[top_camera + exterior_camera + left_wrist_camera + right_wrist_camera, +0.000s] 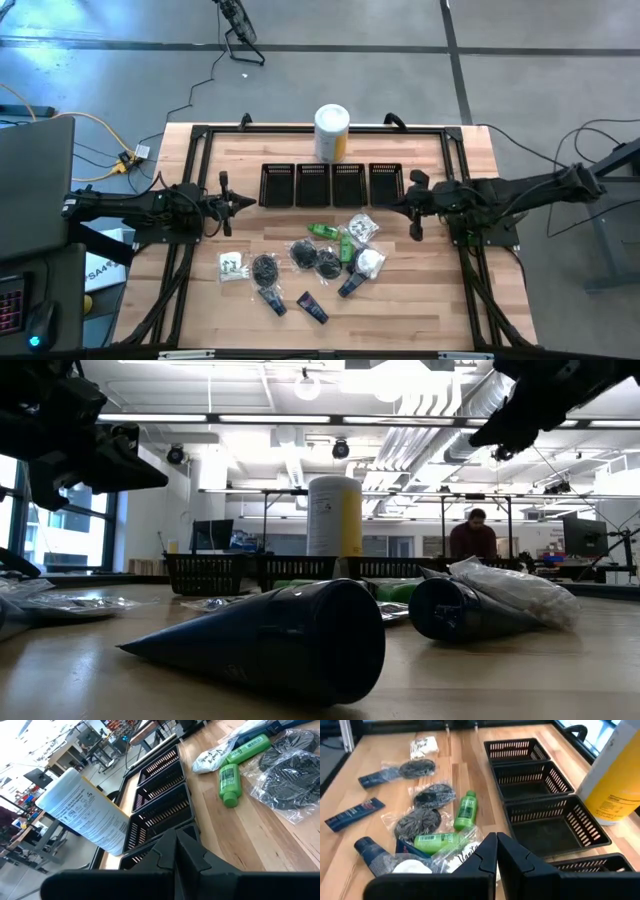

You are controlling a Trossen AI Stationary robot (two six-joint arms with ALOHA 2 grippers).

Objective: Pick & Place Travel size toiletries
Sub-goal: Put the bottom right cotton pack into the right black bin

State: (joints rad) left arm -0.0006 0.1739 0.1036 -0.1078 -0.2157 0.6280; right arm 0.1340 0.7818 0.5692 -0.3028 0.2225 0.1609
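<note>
The toiletries lie scattered on the wooden table's near half: dark blue tubes [311, 307], green bottles [323, 231], black round bundles in clear bags [303, 254] and white sachets [231, 266]. They also show in the right wrist view: green bottle [466, 810], bagged bundle [418, 822], blue tube [354, 813]. My left gripper [250, 203] hovers shut above the table's left side, by the leftmost bin. My right gripper [397, 203] hovers shut at the right, by the rightmost bin. Both are empty.
Four black mesh bins [332, 184] stand in a row across the table's middle. Behind them, at the far edge, stands a big white-and-yellow canister [331, 132]. A person [472, 538] sits far off in the room. A black frame [196, 140] borders the table.
</note>
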